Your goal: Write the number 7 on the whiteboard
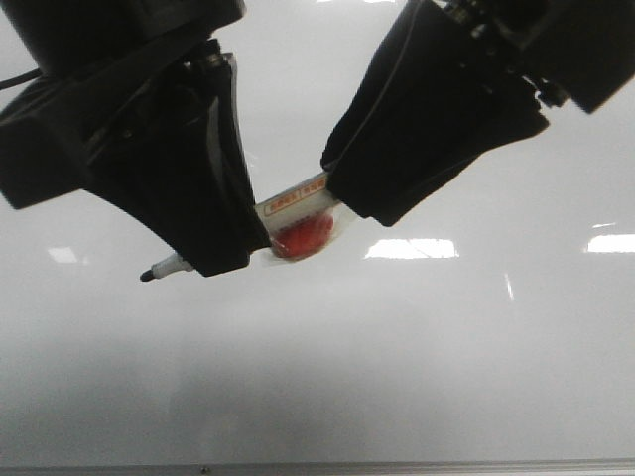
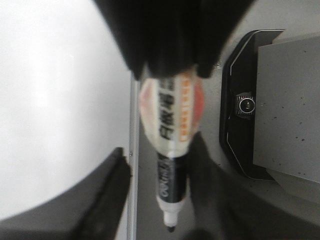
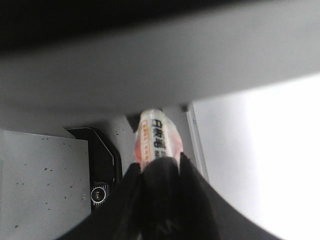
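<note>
A marker (image 1: 295,203) with a white and orange label hangs in the air between my two grippers, above the whiteboard (image 1: 417,367). Its bare black tip (image 1: 148,276) sticks out past my left gripper (image 1: 220,260). My right gripper (image 1: 342,203) is shut on the marker's back end, as the right wrist view shows (image 3: 159,162). In the left wrist view the marker (image 2: 172,150) lies between my left fingers (image 2: 112,190). It rests beside one finger, with a gap to the other. No number 7 shows on the board.
The board's thin metal bottom edge (image 1: 317,466) runs along the near side. Bright light reflections (image 1: 412,248) lie on the board. The wrist views show a dark camera housing (image 2: 245,105) on a grey speckled surface (image 3: 40,175) beside the board.
</note>
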Controlling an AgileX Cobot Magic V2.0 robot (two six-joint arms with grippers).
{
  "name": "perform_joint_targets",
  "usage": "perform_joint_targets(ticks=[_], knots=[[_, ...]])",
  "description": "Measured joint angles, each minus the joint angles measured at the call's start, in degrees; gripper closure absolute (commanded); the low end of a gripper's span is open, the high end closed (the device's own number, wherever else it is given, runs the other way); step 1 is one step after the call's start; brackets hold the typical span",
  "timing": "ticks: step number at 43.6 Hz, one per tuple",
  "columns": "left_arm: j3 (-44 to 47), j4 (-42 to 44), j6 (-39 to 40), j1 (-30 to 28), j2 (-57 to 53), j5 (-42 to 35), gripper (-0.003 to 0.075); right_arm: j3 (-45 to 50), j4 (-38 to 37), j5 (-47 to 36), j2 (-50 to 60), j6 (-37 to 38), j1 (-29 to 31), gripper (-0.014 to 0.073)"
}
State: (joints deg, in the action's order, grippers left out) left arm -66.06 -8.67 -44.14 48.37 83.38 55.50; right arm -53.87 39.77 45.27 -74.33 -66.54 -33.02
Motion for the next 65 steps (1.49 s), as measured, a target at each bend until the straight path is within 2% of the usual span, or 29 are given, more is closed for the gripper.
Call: perform_joint_targets(ticks=[6, 12, 17, 24, 30, 38, 49, 65], knots=[[-0.3, 0.7, 4.2, -1.4, -2.1, 0.2, 0.0317, 0.0, -0.3, -0.7, 0.7, 1.8, 0.0, 0.0711], [-0.5, 0.0, 7.7, -5.4, -6.9, 1.5, 0.0318, 0.0, -4.2, -1.6, 3.5, 7.8, 0.8, 0.0711], [1.1, -0.3, 10.7, -9.6, -12.4, 2.1, 0.0318, -0.9, -10.5, 0.9, 6.1, 17.6, 2.9, 0.0711], [5.2, -0.4, 13.4, -14.8, -20.0, 2.9, 0.0318, -5.6, -22.6, 8.8, 9.8, 34.1, 7.2, 0.0711], [9.4, -0.5, 16.8, -19.8, -25.8, 2.9, 0.0318, -5.0, -27.0, 9.9, 13.4, 43.2, 10.4, 0.0711], [12.4, -1.7, 19.5, -24.9, -30.7, 1.1, 0.0322, -0.7, -22.6, 1.1, 14.6, 45.1, 10.7, 0.0711], [12.5, -2.8, 19.6, -25.4, -31.2, -0.1, 0.0323, -3.2, -19.1, -7.5, 9.0, 45.3, 10.7, 0.0711], [12.5, -3.8, 19.6, -25.4, -31.2, -0.1, 0.0323, -9.5, -19.0, -13.9, -1.0, 45.7, 10.7, 0.0711]])
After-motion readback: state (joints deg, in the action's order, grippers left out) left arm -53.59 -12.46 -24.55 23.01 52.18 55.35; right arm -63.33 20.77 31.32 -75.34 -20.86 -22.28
